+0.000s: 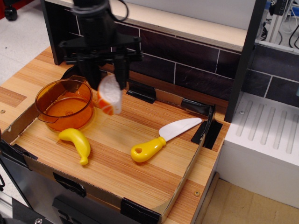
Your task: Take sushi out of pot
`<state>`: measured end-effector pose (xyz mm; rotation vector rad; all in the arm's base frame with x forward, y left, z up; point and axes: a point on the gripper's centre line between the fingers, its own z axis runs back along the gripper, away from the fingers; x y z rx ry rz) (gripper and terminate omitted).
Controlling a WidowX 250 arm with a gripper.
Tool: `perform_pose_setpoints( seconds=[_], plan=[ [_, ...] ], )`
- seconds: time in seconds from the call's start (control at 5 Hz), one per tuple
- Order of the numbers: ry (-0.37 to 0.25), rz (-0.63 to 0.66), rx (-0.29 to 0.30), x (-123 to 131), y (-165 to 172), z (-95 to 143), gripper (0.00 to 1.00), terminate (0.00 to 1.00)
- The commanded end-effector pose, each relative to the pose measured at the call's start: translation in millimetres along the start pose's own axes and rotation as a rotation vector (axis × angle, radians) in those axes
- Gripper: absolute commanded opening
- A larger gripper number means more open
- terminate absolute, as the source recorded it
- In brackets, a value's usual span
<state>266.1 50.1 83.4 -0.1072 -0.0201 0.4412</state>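
My black gripper (109, 84) hangs over the board just right of the pot and is shut on the sushi (109, 96), a white bumpy piece with an orange-red lower edge. The sushi is held in the air, above the wood and outside the pot's rim. The translucent orange pot (64, 104) stands at the left of the board and looks empty. The gripper's upper body hides part of the back wall.
A yellow toy banana (77, 142) lies in front of the pot. A toy knife (161, 138) with a yellow handle and white blade lies mid-right. A low cardboard rim (183, 179) with black tape corners edges the board. A dark tiled wall (187, 56) stands behind.
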Motion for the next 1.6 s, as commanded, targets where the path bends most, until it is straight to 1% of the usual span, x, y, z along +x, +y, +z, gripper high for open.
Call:
perform_pose_setpoints(
  seconds=[0.0, 0.2, 0.4, 0.6, 0.8, 1.0, 1.2, 1.4],
  plan=[
    [-0.079, 0.080, -0.007, 42.3, -9.1, -16.2, 0.00, 0.00],
    [-0.130, 0.050, 0.030, 44.2, -8.6, -32.2, 0.00, 0.00],
    [-0.149, 0.030, 0.059, 44.4, -5.8, -47.8, 0.00, 0.00],
    [-0.149, 0.040, 0.067, 44.2, -5.5, -49.8, 0.00, 0.00],
    [-0.142, 0.045, 0.069, 43.6, -5.7, -45.6, 1.00, 0.00],
    [-0.186, 0.058, 0.032, 46.0, -6.1, -36.2, 1.00, 0.00],
    [-0.249, 0.059, -0.035, 47.1, -9.6, -9.1, 1.00, 0.00],
    [-0.305, 0.053, -0.106, 40.9, -11.9, 22.9, 1.00, 1.00]
  ],
)
